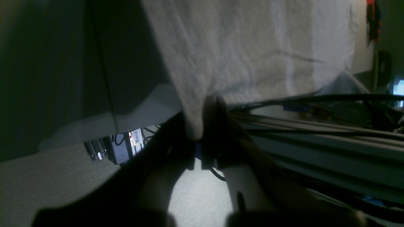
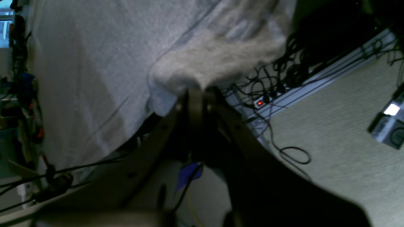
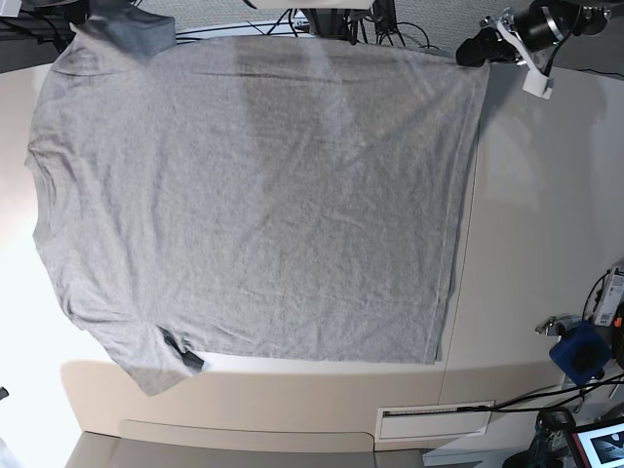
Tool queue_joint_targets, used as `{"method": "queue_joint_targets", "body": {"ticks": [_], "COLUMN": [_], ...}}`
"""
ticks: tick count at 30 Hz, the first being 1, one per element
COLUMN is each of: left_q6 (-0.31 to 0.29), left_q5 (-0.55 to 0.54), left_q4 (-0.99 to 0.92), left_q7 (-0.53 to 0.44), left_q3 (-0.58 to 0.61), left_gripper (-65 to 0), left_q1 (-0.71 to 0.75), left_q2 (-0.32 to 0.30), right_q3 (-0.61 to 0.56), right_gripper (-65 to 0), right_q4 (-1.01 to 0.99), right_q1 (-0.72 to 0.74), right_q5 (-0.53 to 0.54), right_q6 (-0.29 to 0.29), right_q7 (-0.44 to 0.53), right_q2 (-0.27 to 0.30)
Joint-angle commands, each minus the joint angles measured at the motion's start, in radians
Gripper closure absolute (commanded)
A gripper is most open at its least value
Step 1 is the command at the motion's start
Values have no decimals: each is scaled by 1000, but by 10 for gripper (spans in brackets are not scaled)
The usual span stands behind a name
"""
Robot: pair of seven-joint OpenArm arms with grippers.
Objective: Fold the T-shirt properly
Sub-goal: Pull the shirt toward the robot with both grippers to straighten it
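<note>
The heather-grey T-shirt [image 3: 253,195] lies spread flat on the table [image 3: 546,214], plain side up, with its hem toward the right and its sleeves toward the left. My left gripper [image 1: 198,134] is shut on the far hem corner; in the base view it sits at the top right [image 3: 475,49]. My right gripper [image 2: 198,92] is shut on bunched cloth by the far sleeve [image 2: 214,63], past the table's far edge. In the base view that sleeve [image 3: 132,31] is at the top left and the right gripper is hidden there. No lettering shows.
Cables and a power strip with a red light [image 2: 259,103] lie on the floor beyond the far edge. A blue object [image 3: 577,353] and wires sit at the table's right front. A slot panel [image 3: 434,421] is set in the front edge.
</note>
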Motion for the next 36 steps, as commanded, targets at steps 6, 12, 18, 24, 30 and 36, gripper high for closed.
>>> {"method": "queue_joint_targets", "body": {"ticks": [6, 12, 18, 24, 30, 36], "left_q6": [-8, -8, -8, -8, -8, -8], "left_q5": [-57, -75, -117, -116, -103, -40], "left_q4": [14, 13, 14, 14, 13, 13], "left_q7": [29, 53, 47, 32, 26, -2], "left_q3": [-5, -6, -5, -5, -5, -5], "left_gripper": [0, 0, 0, 0, 0, 0], "left_q1": [40, 85, 77, 3, -105, -181], "left_q2": [-11, -11, -11, -10, -11, -11], "right_q3": [11, 12, 12, 12, -35, -190], "right_gripper": [0, 0, 0, 0, 0, 0], "right_q4": [14, 32, 117, 248, 268, 268], "right_q1": [-35, -82, -79, 31, 216, 376], "right_q5": [26, 26, 26, 26, -134, -359], "right_q6": [12, 12, 12, 12, 12, 12], "right_q7": [-20, -18, -3, 10, 91, 200], "right_q2": [-20, -19, -19, -19, -16, -10]}}
